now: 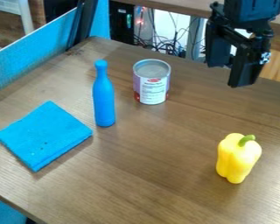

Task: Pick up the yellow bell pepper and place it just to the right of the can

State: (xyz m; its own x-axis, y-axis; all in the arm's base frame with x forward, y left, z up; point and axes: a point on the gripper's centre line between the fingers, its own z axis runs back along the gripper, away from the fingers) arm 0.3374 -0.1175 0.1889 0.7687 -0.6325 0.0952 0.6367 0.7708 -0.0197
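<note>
Hanging pincer: upper right, wide, empty.
Can: standing upright, clear of the nearby blue bottle.

The top edge crops the arm above the end effector.

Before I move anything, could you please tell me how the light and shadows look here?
Camera view: soft light; a faint shadow along the lower right edge of the blue cloth; light catching the metal rim of the can; a reddish glow behind the table.
</note>
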